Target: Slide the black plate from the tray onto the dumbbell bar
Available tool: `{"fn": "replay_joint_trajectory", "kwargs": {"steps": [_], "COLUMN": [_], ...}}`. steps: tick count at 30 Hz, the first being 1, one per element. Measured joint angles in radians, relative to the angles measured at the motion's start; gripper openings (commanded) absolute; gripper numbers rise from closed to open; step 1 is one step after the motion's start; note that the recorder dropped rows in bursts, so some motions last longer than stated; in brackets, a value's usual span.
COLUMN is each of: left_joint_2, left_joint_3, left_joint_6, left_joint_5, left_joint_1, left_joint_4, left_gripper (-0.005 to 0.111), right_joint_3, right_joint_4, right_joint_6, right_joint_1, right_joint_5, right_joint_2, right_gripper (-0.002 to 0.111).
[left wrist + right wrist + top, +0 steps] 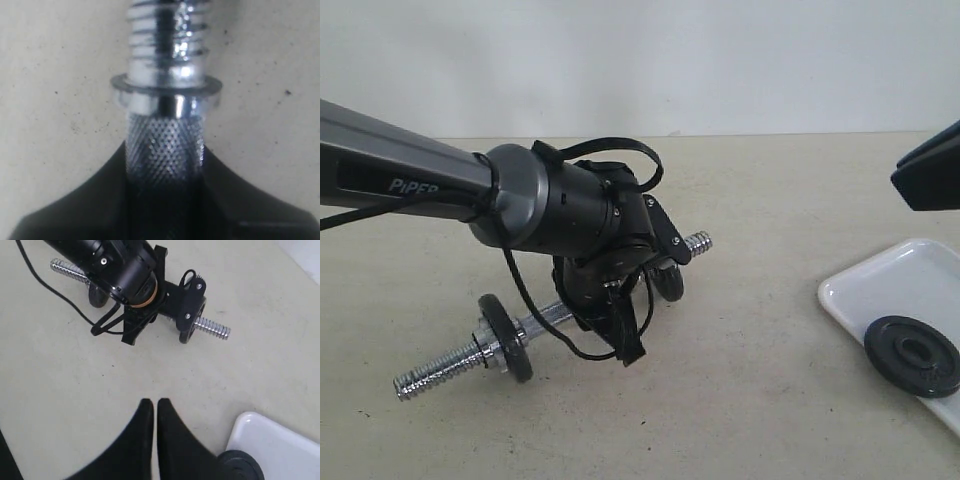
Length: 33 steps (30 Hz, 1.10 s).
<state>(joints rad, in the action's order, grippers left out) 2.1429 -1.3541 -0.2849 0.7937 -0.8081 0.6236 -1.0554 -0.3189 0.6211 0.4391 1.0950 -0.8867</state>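
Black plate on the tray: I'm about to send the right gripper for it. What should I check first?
1. Left gripper clamped on the bar: ok, its fingers close on the knurled grip.
2. Plate lying flat on the tray: ok.
3. Right gripper open for the grasp: not ok, jaws shut and empty.
4. Right gripper over the plate: not ok, it hangs over the table beside the tray.
5. Threaded end facing the tray bare: ok.
6. Bar level and steady: cannot tell.

Beige table [750, 400]: dumbbell bar [435, 370] lying L, white tray [900, 275] far R.
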Motion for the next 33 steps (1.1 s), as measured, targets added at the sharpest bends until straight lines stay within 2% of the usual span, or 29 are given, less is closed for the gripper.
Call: {"fn": "replay_joint_trajectory", "kwargs": {"steps": [4,21,33], "left_joint_2": [0.000,0.000,-0.001], "left_joint_3": [0.000,0.000,0.000], "left_joint_6": [0.046,0.035,0.027], "left_joint_5": [0.002,-0.052,-0.028], "left_joint_1": [0.000,0.000,0.000], "left_joint_4": [0.000,0.001,0.004], "left_gripper": [0.004,0.004,0.004], "right_joint_3": [0.000,0.000,0.000], "right_joint_4": [0.000,0.051,0.051], "right_joint_6": [0.000,-0.020,-0.027], "right_joint_1": [0.000,0.000,0.000], "right_joint_5": [-0.033,-0.049,-0.049], "right_joint_2": [0.000,0.000,0.000], "right_gripper": [0.000,0.000,0.000]}}
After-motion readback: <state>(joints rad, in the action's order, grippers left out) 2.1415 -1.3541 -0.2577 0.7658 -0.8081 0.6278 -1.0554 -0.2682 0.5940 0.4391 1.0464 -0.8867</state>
